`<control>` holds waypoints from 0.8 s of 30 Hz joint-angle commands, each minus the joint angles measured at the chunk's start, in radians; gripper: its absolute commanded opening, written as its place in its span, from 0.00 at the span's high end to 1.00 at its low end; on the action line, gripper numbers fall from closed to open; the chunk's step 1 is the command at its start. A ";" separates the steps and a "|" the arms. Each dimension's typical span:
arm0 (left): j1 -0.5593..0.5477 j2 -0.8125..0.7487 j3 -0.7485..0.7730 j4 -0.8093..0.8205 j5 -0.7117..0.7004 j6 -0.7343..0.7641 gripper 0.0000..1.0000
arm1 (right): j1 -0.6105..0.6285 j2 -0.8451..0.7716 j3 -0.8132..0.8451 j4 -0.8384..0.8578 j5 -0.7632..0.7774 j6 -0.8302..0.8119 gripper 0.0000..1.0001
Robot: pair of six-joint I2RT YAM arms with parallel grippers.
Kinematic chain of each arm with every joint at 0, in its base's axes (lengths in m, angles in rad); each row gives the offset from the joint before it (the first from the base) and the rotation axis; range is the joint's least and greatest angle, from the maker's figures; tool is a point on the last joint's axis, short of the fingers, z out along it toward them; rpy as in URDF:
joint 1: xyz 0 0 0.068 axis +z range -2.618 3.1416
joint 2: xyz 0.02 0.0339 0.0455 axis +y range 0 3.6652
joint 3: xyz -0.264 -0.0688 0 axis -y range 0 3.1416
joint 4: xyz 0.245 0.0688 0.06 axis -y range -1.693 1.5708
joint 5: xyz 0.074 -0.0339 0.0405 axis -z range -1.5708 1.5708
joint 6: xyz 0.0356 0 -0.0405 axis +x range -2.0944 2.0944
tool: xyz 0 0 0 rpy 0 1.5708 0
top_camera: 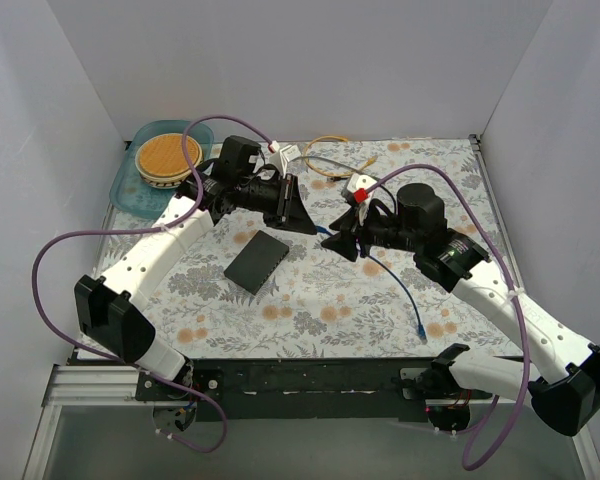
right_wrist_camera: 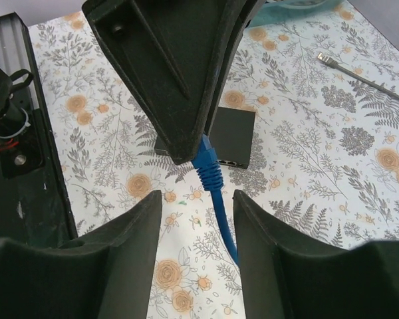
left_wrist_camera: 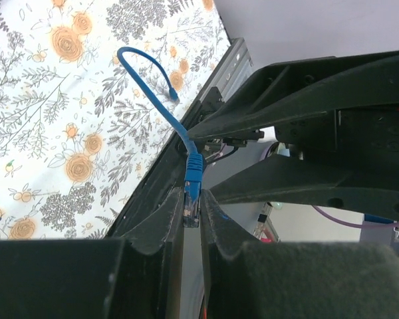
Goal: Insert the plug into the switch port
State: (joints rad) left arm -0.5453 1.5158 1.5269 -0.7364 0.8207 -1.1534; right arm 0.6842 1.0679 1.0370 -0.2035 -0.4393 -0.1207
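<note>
The switch [top_camera: 257, 261] is a flat black box lying on the floral cloth left of centre; in the right wrist view [right_wrist_camera: 238, 133] its sockets face the camera. My left gripper [top_camera: 313, 226] is shut on the blue plug [left_wrist_camera: 191, 194] and holds it above the cloth, right of the switch. The blue cable [top_camera: 395, 285] trails from it to its free end near the front edge. My right gripper [right_wrist_camera: 197, 203] is open, its fingers [right_wrist_camera: 136, 229] on either side of the cable [right_wrist_camera: 216, 199] just behind the plug, not touching it. It meets the left gripper tip to tip in the top view [top_camera: 342, 243].
A teal tray [top_camera: 130, 185] with a round wooden lid stands at the back left. Orange [top_camera: 327, 150] and white cables lie at the back. The black rail [top_camera: 310, 378] runs along the front edge.
</note>
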 commanded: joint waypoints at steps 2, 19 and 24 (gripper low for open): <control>0.005 -0.008 0.022 -0.047 0.021 0.047 1.00 | 0.006 -0.014 0.049 -0.011 0.008 -0.042 0.51; -0.036 -0.003 0.010 -0.055 0.052 0.061 1.00 | 0.006 0.041 0.069 -0.008 -0.018 -0.051 0.55; -0.042 -0.003 0.003 -0.060 0.041 0.066 1.00 | 0.006 0.046 0.060 0.012 -0.009 -0.034 0.94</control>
State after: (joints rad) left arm -0.5777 1.5230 1.5269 -0.7826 0.8375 -1.1004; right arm 0.6895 1.1084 1.0603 -0.2386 -0.4610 -0.1604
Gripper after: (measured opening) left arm 0.106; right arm 0.215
